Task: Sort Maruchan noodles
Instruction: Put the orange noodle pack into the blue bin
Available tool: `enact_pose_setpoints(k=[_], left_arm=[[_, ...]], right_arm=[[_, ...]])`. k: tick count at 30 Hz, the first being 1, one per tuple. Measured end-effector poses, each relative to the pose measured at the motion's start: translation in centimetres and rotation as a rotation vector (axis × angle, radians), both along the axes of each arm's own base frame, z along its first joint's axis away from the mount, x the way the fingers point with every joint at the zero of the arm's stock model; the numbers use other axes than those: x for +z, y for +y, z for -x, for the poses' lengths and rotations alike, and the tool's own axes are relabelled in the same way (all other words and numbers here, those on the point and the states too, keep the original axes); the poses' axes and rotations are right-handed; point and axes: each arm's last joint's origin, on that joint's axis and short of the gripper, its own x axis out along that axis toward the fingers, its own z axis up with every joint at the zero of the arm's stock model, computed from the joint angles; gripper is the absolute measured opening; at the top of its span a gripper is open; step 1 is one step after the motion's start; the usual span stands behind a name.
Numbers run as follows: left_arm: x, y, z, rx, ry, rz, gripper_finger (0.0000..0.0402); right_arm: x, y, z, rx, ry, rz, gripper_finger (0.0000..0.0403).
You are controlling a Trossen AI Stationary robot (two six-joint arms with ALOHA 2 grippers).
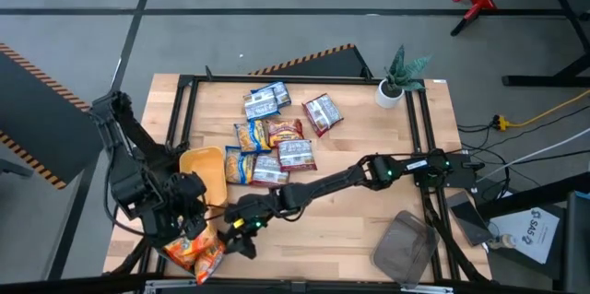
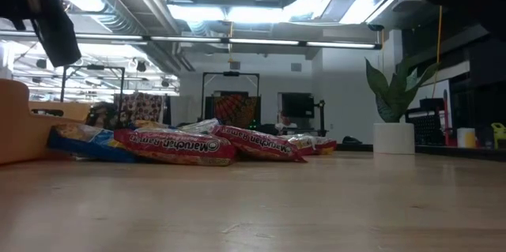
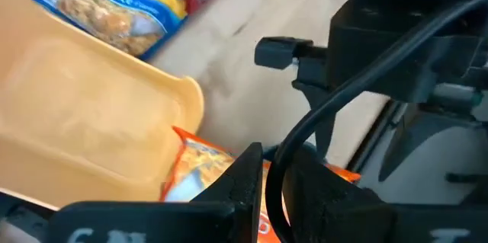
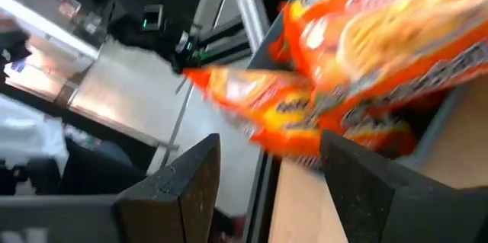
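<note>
Left gripper (image 1: 189, 239) clamped on orange noodle packets (image 1: 195, 253) by yellow tray (image 1: 205, 172) — right gripper (image 1: 241, 229) alongside, fingers apart, empty.

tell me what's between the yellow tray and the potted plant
In the high view, the pile of noodle packets lies between the yellow tray and the potted plant, then bare wooden table up to the pot.

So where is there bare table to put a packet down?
Bare wood runs between the packet pile and the grey tray, either side of the right arm, and beside the plant. Crowded: the yellow tray corner, where both end effectors meet.
</note>
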Motion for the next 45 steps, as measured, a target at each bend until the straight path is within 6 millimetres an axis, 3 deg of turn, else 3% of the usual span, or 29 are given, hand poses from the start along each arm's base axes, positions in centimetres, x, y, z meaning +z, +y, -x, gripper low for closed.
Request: enact_pose_setpoints(k=[4, 9, 13, 15, 19, 21, 26, 31, 35, 41, 45], left_arm=[[0.4, -0.8, 0.4, -0.044, -0.007, 0.069, 0.0041], [3.0, -1.2, 0.5, -0.111, -0.081, 0.163, 0.0041], [4.6, 0.3, 0.6, 0.023, -0.214, 0.039, 0.0041], [4.9, 1.3, 0.5, 0.07, -0.249, -0.044, 0.0041], [5.0, 2.5, -0.6, 0.143, -0.337, -0.17, 0.0041], [5.3, 3.3, -0.8, 0.143, -0.351, -0.201, 0.0041], [6.7, 5.0, -0.1, 0.122, -0.304, -0.116, 0.0041], [8.4, 5.9, 0.8, 0.2, -0.559, -0.126, 0.0041], [9.2, 5.7, 0.9, 0.142, -0.616, -0.11, 0.0043], [9.5, 6.9, 2.0, 0.039, -0.537, -0.072, 0.0067], [7.8, 8.0, 3.2, 0.043, -0.305, -0.084, 0.0071]], right_arm=[[-0.3, 0.1, 0.2, 0.02, 0.024, 0.026, 0.0208], [-0.3, -1.6, 0.2, -0.098, 0.089, 0.122, 0.0208], [2.8, -2.5, 0.7, -0.133, 0.058, 0.141, 0.0208], [3.3, -2.4, 0.8, -0.143, 0.039, 0.156, 0.0208], [1.7, -2.1, 0.9, -0.154, 0.109, 0.175, 0.0208], [1.9, -2.1, 1.0, -0.162, 0.125, 0.169, 0.0208], [1.3, -2.6, 1.7, -0.165, 0.247, 0.201, 0.0208], [0.4, -2.7, 2.4, -0.236, 0.367, 0.25, 0.0208], [0.0, -3.0, 2.7, -0.293, 0.4, 0.304, 0.0208], [-0.1, -2.6, 3.5, -0.192, 0.486, 0.269, 0.0208], [2.3, -1.0, 5.6, -0.116, 0.542, 0.284, 0.0208]])
